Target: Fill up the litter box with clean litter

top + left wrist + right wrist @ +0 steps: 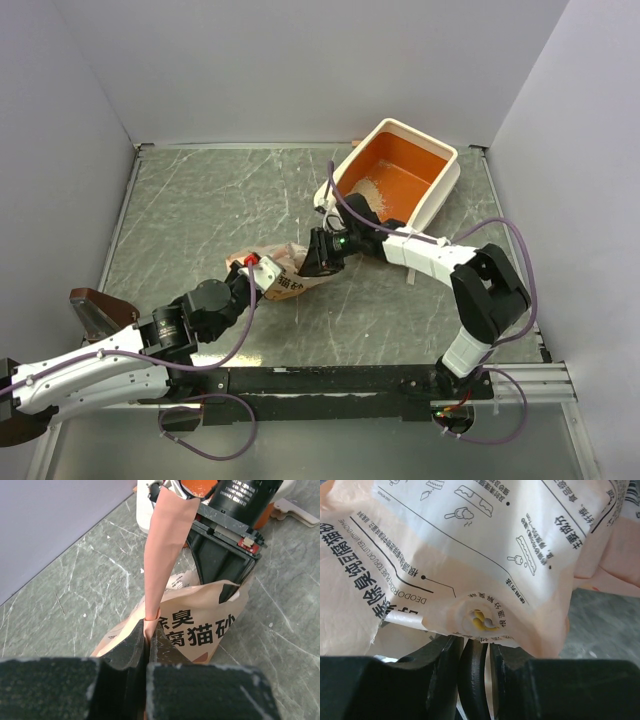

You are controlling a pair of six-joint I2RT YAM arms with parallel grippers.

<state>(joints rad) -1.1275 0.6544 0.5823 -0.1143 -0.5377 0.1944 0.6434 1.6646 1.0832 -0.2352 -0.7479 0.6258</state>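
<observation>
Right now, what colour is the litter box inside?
The litter box is orange inside, best seen in the top external view.

Layout about the claws: the bag (290,278) is held up over the table (200,210) between the left gripper (262,272), at its near-left end, and the right gripper (318,255), at its far-right end. The litter box (405,160) lies beyond the right gripper, with the clean litter (368,190) in the end nearest that claw

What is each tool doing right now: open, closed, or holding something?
Left tool: closed, pinching the litter bag by its edge.
Right tool: closed on the same bag's paper.
</observation>
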